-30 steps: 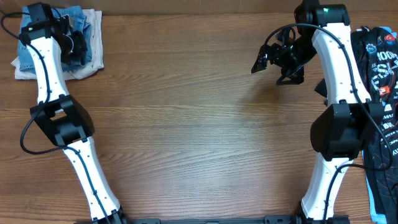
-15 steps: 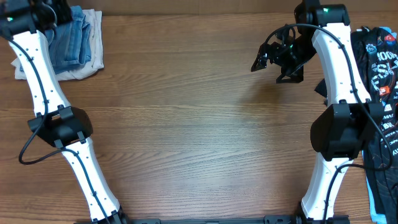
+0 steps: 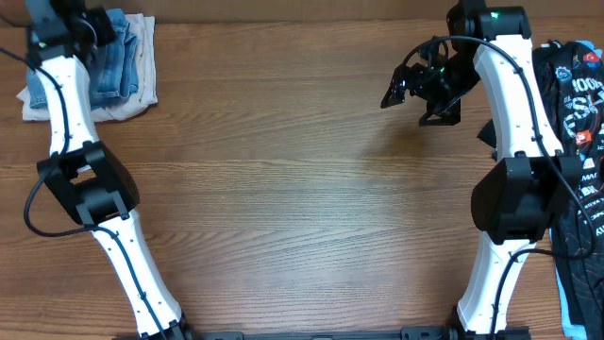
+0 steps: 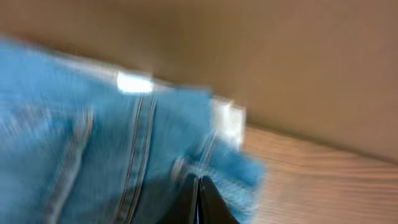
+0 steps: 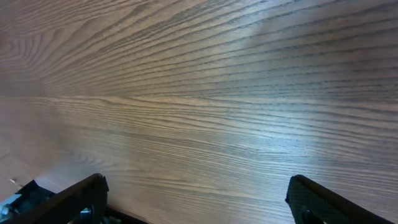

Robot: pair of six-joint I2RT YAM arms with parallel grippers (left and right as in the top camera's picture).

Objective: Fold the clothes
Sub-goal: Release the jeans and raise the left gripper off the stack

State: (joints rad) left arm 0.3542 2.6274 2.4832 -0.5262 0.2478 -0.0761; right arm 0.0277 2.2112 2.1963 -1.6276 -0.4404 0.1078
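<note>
Left gripper (image 4: 198, 198), fingers pressed together with no cloth seen pinched between them, is shown over the folded jeans (image 3: 111, 64). These lie on a pale garment (image 3: 142, 61) at the far left corner of the table (image 3: 283, 189). The wrist view is blurred, so contact with the denim cannot be told. Right gripper (image 3: 423, 90) is held wide apart above bare wood, near the unfolded black printed tee (image 3: 578, 104) draped along the right edge, with a pale-blue garment (image 3: 566, 307) nearer the arm's base. The jeans are judged finished and the tee next. The left arm is best lifted straight up, so that the fold is not dragged open. The tee is best taken by one hem or shoulder, drawn to the middle and spread flat before any crease is made.
</note>
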